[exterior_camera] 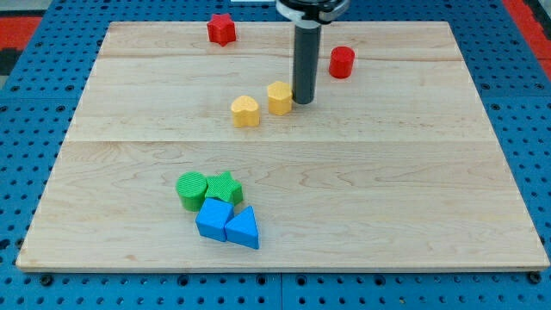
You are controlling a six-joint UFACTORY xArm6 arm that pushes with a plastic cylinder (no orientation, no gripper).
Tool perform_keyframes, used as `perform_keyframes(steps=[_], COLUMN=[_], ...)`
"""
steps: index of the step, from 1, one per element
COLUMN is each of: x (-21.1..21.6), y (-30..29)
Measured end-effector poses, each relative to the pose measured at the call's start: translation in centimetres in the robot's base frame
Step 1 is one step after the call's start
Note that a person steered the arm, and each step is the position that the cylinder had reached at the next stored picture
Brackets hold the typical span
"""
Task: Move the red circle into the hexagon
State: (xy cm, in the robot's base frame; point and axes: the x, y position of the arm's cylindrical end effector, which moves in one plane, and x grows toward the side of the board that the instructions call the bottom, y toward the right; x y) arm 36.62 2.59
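The red circle (342, 62) stands near the view's top right on the wooden board (413, 189). The yellow hexagon (279, 98) sits left of and below it, near the board's upper middle. My tip (303, 102) rests right beside the yellow hexagon's right side, touching or nearly touching it. The red circle is up and to the right of my tip, apart from it.
A yellow heart-like block (245, 111) lies left of the hexagon. A red star (221, 29) is at the top. A green circle (192, 189), green star (225, 187), blue cube-like block (213, 219) and blue triangle (244, 228) cluster at lower left.
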Motion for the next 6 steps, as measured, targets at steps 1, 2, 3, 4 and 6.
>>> perform_keyframes(steps=[1, 2, 3, 4, 6], x=[0.0, -0.9, -4.4, -8.3, -6.0], y=[-2.0, 5.4, 12.4, 11.5, 2.8])
